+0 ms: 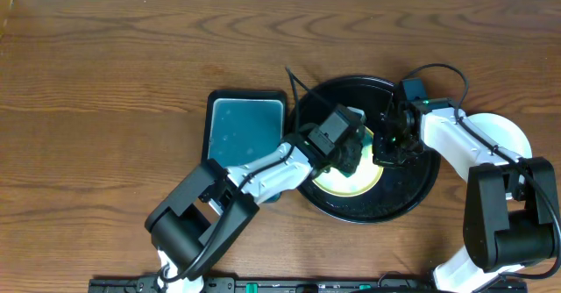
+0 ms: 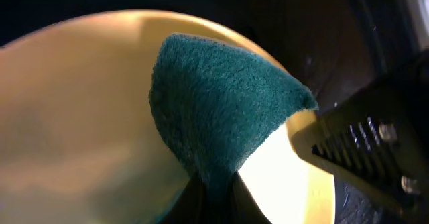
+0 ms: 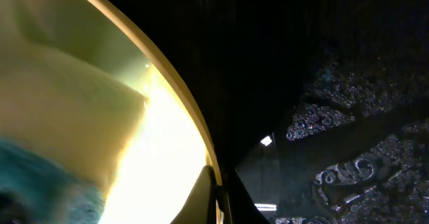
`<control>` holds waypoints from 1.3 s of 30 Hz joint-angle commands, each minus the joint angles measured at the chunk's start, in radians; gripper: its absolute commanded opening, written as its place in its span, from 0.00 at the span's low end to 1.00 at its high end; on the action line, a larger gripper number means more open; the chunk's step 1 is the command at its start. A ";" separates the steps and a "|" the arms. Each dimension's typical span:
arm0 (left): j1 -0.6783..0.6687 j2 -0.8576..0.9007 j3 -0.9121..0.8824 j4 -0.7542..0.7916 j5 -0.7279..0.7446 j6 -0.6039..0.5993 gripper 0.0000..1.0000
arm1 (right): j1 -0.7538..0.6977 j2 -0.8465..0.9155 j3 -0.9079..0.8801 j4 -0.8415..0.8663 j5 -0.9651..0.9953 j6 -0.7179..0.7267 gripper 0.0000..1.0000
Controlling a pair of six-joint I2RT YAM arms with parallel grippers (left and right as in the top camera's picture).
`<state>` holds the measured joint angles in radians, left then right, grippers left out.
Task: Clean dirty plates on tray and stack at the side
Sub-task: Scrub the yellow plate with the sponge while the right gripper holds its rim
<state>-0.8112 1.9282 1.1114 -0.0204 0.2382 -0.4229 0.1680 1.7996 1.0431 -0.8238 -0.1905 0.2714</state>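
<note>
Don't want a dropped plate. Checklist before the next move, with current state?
1. Left pincer shut on the scrub pad: ok.
2. Scrub pad down on the yellow plate: ok.
3. Right pincer shut on the yellow plate's rim, steadying it: ok.
4. Yellow plate lying inside the black tray: ok.
5. Yellow plate free of smears: cannot tell; glare and the scrub pad hide part of it.
6. Stacking spot: a white plate lies to the right of the black tray, partly under the right arm: ok.
</note>
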 commanded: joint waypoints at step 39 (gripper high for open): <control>0.071 0.024 0.011 -0.109 -0.055 -0.110 0.08 | 0.017 0.005 -0.024 -0.021 -0.008 0.005 0.01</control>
<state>-0.8120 1.9289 1.1282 -0.1131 0.2565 -0.5320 0.1680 1.7996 1.0409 -0.8314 -0.1986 0.2722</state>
